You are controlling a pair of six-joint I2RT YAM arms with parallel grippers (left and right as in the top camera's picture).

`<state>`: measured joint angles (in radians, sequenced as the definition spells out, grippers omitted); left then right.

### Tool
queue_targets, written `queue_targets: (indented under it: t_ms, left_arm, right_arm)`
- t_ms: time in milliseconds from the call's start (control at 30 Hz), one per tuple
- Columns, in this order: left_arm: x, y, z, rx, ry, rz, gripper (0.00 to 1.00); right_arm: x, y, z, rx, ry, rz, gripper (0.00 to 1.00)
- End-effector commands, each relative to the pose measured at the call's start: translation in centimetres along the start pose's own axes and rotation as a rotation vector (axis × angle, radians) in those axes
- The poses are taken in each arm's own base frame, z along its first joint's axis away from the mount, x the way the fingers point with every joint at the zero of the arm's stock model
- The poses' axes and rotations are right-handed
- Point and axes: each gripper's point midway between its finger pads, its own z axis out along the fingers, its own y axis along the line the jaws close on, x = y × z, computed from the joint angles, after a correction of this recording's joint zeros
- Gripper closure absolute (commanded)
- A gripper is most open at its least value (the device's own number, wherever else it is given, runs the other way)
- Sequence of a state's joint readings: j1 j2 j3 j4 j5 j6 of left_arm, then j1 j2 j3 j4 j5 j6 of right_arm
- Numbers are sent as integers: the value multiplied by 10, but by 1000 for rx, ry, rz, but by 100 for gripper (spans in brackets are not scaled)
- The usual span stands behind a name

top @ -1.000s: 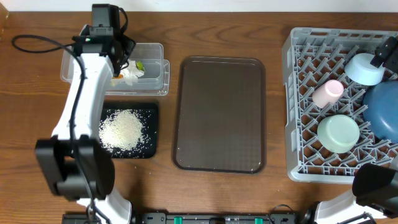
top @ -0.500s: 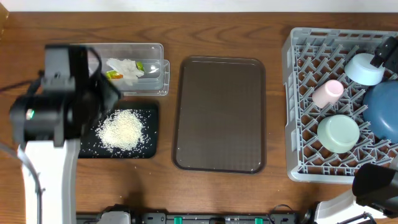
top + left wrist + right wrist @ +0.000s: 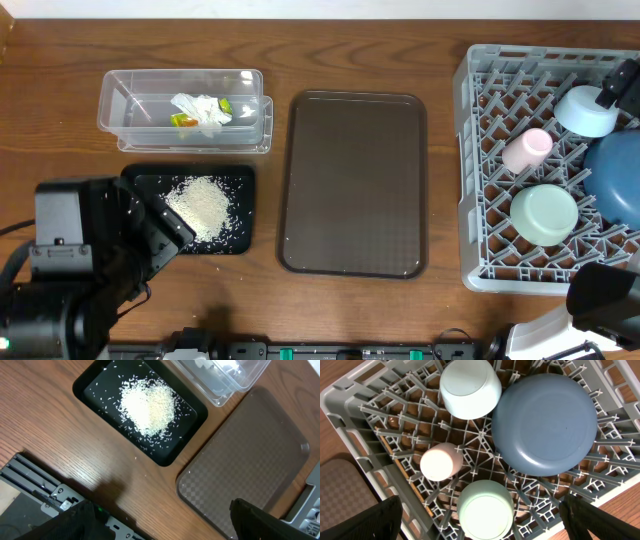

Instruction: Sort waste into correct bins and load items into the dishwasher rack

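At seven o'clock the left gripper [image 3: 160, 510] hangs with jaws spread, empty. The clear tub [image 3: 115, 105] at ten o'clock holds the tissue [image 3: 203, 108] and wrapper [image 3: 224, 104]. At its six o'clock, the black tray [image 3: 240, 180] holds the rice [image 3: 200, 205]. The brown serving tray [image 3: 352, 185] lies centre. At three o'clock the rack [image 3: 470, 150] carries the pink cup [image 3: 527, 148], mint bowl [image 3: 545, 213], light blue bowl [image 3: 587, 110] and dark blue bowl [image 3: 618, 185] — the right gripper [image 3: 480, 505] is above them, jaws spread.

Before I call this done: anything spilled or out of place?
Almost nothing. One or two stray rice grains seem to lie on the table beside the black tray; the main rice pile is inside it. Nothing else stands out.
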<state>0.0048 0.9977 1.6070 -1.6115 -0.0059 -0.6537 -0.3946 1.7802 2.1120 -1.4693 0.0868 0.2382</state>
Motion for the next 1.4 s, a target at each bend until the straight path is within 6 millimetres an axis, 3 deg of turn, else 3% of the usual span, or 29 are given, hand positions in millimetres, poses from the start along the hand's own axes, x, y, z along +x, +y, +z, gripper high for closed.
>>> queue_targets:
  t_ms: [0, 233, 367, 567, 667, 867, 1100, 1367]
  left_arm:
    - [15, 14, -1, -50, 54, 9, 11]
    - [12, 18, -1, -71, 38, 33, 11]
    - [23, 16, 6, -61, 89, 54, 11]
    - [44, 32, 26, -48, 84, 145, 11]
    - [44, 30, 43, 30, -7, 260, 10]
    - [42, -4, 69, 313, -301, 541, 10]
    - [34, -12, 96, 437, -585, 528, 10]
    - [20, -27, 140, 496, -720, 515, 10]
  right_arm:
    - [-1, -3, 2, 14, 3, 20, 1]
    - [-1, -3, 2, 14, 3, 19, 1]
    - [-1, -3, 2, 14, 3, 20, 1]
    - [-1, -3, 2, 14, 3, 20, 1]
    - [-1, -3, 2, 14, 3, 20, 1]
    - [-1, -3, 2, 14, 3, 19, 1]
    - [-1, -3, 2, 14, 3, 20, 1]
    - [-1, -3, 2, 14, 3, 20, 1]
